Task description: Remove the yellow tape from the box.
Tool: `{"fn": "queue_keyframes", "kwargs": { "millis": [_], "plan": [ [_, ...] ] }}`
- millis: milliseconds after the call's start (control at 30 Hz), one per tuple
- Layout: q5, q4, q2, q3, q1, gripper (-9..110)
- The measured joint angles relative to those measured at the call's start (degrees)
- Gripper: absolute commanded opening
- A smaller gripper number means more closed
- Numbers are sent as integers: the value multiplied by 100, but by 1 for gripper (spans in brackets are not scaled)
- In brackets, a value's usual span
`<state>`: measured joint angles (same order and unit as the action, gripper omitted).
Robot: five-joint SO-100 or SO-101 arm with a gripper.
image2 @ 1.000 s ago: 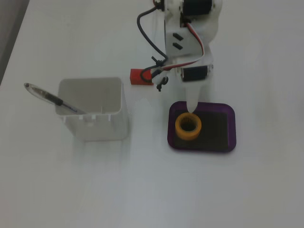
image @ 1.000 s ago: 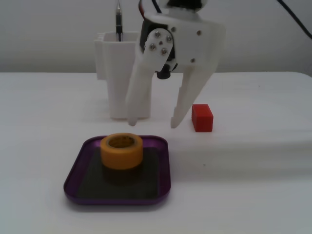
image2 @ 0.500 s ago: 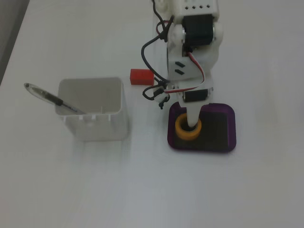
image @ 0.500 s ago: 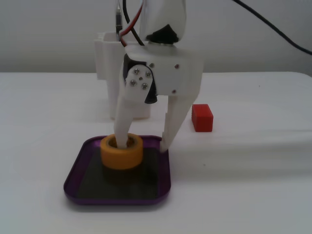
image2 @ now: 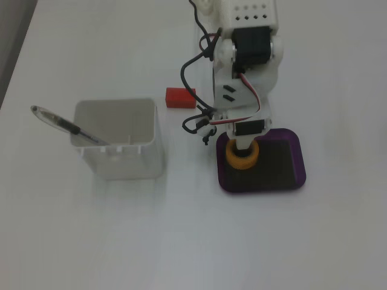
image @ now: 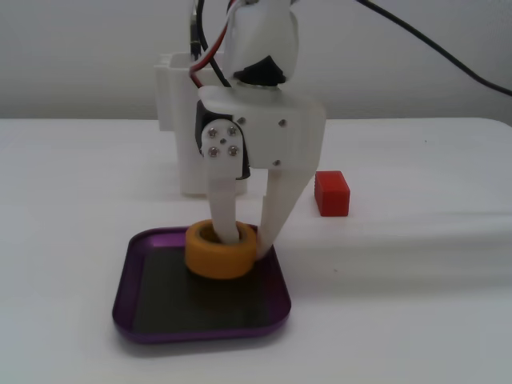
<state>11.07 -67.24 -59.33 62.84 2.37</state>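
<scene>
Gripper (image: pixel 246 242) straddles yellow tape (image: pixel 221 258) wall inside box (image: pixel 144 328).

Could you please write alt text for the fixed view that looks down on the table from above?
The white robot arm's hand reaches into the yellow tape, which sits in the purple box. A red block lies beyond the box, and a white container holding a pen stands at left.

A bare hobby or lab bench: a plain white surface (image2: pixel 91 241) against a blank wall, holding a white container (image2: pixel 121 148) with a pen (image2: pixel 63 122).
</scene>
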Motion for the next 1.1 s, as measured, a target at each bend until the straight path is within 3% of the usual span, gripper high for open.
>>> {"fn": "queue_keyframes", "kwargs": {
  "millis": [133,400,533,800,1100],
  "plan": [
    [0,-352,26,-571,0,-1],
    [0,-2610,26,-3533,-97,-1],
    [-316,-2988,-79,-4140,-281,-1],
    [-448,-2821,-1468,-1503,-589,-1],
    [-448,-1002,-3823,2575,-571,-1]
  ]
}}
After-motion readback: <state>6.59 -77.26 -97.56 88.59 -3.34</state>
